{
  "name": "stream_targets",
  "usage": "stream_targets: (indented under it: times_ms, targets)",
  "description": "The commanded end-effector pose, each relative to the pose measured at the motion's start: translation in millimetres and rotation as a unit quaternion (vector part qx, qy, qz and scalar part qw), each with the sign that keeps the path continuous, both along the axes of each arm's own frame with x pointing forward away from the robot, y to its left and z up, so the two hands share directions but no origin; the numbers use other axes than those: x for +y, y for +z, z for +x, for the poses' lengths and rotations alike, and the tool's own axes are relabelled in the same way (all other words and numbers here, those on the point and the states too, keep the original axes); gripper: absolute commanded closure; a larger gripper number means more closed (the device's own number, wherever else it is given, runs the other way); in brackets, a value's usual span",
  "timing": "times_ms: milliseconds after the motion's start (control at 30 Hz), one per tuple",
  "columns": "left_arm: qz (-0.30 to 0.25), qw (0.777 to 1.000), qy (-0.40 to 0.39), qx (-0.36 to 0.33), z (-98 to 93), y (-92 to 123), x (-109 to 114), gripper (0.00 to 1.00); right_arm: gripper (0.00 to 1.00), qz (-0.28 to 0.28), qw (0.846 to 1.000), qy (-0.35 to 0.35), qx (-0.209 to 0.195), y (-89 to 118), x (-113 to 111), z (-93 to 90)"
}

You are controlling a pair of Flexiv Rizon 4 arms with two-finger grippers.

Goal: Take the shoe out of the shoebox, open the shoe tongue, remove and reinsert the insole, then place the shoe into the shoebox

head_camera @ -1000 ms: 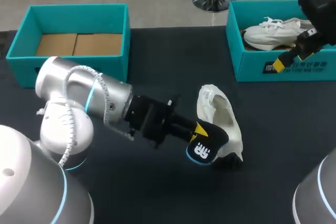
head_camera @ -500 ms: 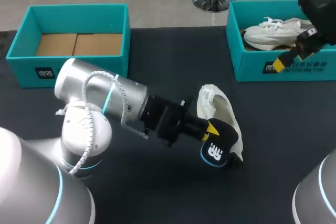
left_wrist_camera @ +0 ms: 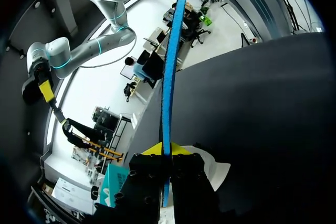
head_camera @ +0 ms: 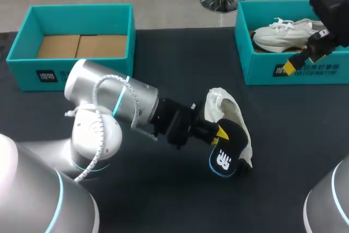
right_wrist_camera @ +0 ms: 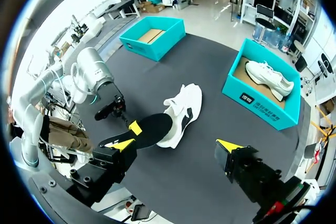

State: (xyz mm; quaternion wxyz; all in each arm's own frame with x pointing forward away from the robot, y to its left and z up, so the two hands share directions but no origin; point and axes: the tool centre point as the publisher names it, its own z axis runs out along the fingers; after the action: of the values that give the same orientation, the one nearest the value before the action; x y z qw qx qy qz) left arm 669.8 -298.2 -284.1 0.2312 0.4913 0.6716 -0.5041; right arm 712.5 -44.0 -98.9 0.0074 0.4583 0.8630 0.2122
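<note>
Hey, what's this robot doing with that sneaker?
The left gripper is shut on a black insole and holds it at the opening of a white shoe lying on the table. The right gripper hangs open, high up by the right shoebox, which holds a second white shoe. The left shoebox has no shoe in it.

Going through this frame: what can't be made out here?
Head view: black insole with a blue rim and left pincer cover part of the white sneaker on the table; contact unclear.
Left wrist view: insole edge-on only; pincer hides most of the sneaker.
Head view: right arm covers the boxed white sneaker's end.
</note>
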Motion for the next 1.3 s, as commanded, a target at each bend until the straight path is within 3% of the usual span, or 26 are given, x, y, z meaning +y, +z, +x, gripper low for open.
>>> stream_targets:
  times_ms: [33, 500, 967, 1300]
  targets:
    - [0.005, 1.000, 0.001, 0.000, 4.3, -2.4, -1.5, 1.00, 0.00, -0.002, 1.000, 0.000, 0.003, 0.1, 1.1, 2.9]
    - [0.015, 1.000, 0.008, 0.002, 7.2, -11.0, 0.8, 1.00, 0.00, -0.002, 1.000, 0.000, 0.003, 0.1, 1.1, 2.9]
    - [0.008, 1.000, 0.013, -0.001, -4.2, -1.0, 14.2, 1.00, 0.00, -0.002, 1.000, 0.000, 0.003, 0.1, 1.1, 2.9]
    - [0.014, 1.000, 0.013, 0.004, -5.4, -14.0, -9.3, 1.00, 0.00, -0.002, 1.000, 0.000, 0.003, 0.1, 1.1, 2.9]
